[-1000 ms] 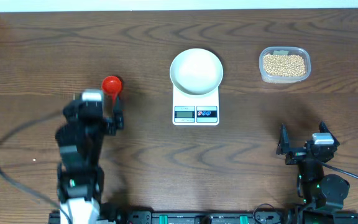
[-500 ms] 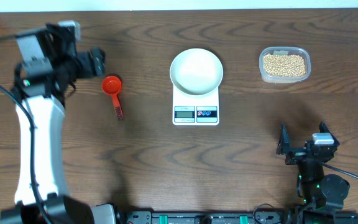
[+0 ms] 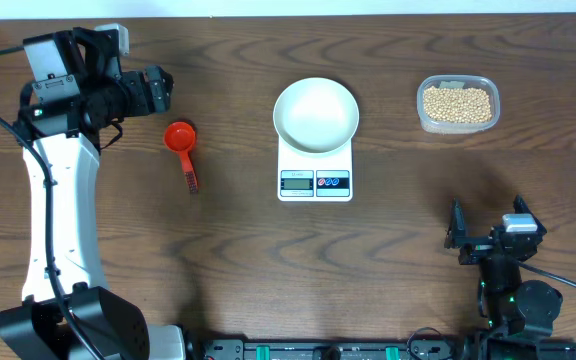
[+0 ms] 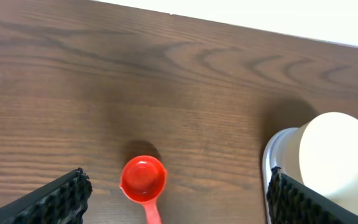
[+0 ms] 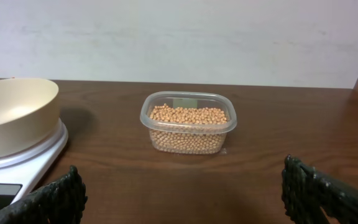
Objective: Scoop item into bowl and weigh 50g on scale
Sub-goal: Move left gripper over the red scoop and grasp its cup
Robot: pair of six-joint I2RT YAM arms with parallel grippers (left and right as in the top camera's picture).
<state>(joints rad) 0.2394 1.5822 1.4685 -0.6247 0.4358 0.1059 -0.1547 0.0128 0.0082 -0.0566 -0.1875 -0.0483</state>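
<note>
**A:** Where are the beans (image 3: 456,103)?

**B:** All in the clear tub (image 3: 423,118), toward the far right of the table (image 3: 268,260). The white bowl (image 3: 316,113) sits empty on the scale (image 3: 315,182), mid-table and nearer the far edge.

**A:** So which step is this?

**B:** The first, I'd say: fetching the red scoop (image 3: 180,140). It lies flat left of the scale, cup toward the far edge. The left gripper (image 3: 164,92) hovers just beyond it, fingers spread wide and empty. The right gripper (image 3: 487,218) waits by the near edge at the right, fingers also spread, holding nothing.

**A:** And the next move?

**B:** Probably bringing the left fingers down across the thin handle, low, since it lies flat on the wood.

**A:** Room enough?

**B:** Bare wood surrounds the scoop, well apart from the scale. The tub lies past the bowl, though, so carrying the scoop there means clearing the rim.
</note>
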